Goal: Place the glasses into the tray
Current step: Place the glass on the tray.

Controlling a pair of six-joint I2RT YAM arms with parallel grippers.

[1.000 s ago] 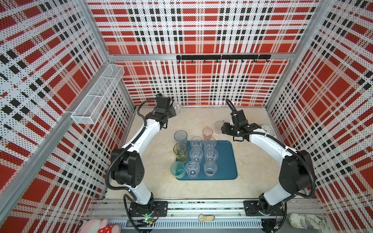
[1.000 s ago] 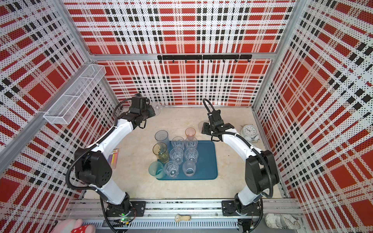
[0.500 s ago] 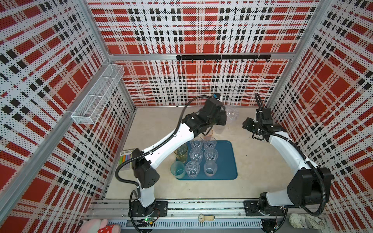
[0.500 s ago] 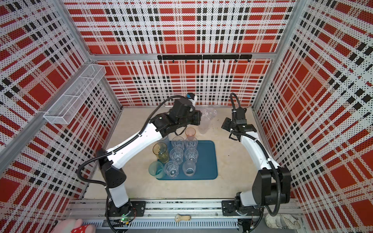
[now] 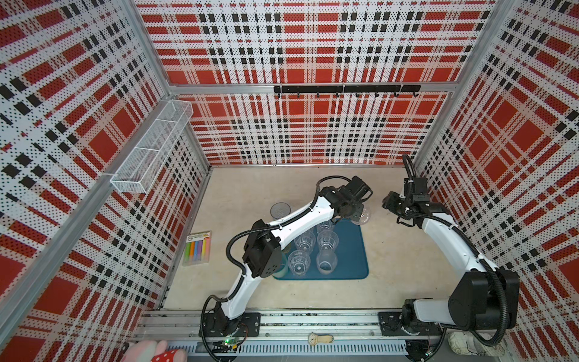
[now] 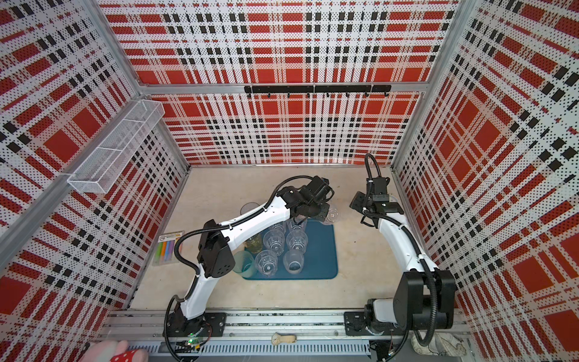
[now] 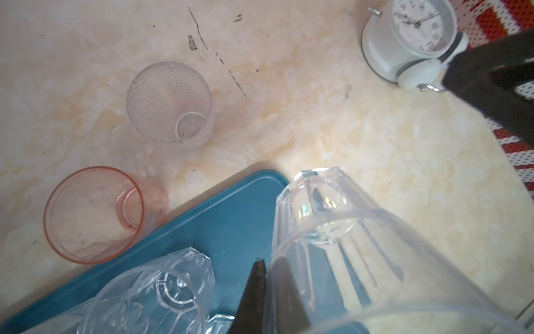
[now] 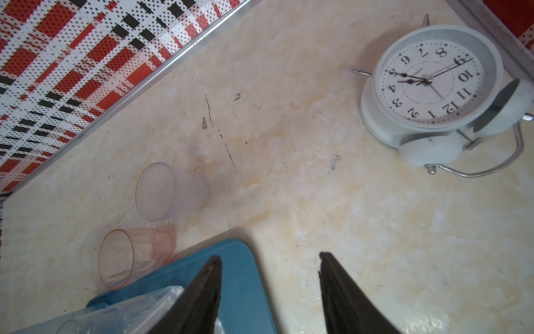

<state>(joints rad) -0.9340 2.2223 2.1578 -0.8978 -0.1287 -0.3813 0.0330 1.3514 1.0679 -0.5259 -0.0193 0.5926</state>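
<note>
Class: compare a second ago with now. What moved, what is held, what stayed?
The left hand, shut on a clear glass throughout, swung from the far left corner across to the far right corner of the tray. The right hand, open and empty, drew back from the tray toward the right wall. The glasses on the tray and the grey glass beside it stayed put.

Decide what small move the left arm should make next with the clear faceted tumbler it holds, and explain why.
Probably ease the clear faceted tumbler inward over the bare floor of the flat teal-blue plastic tray before lowering. The left gripper is shut on its wall, and its base hangs over the tray's corner, partly above the beige table.
</note>
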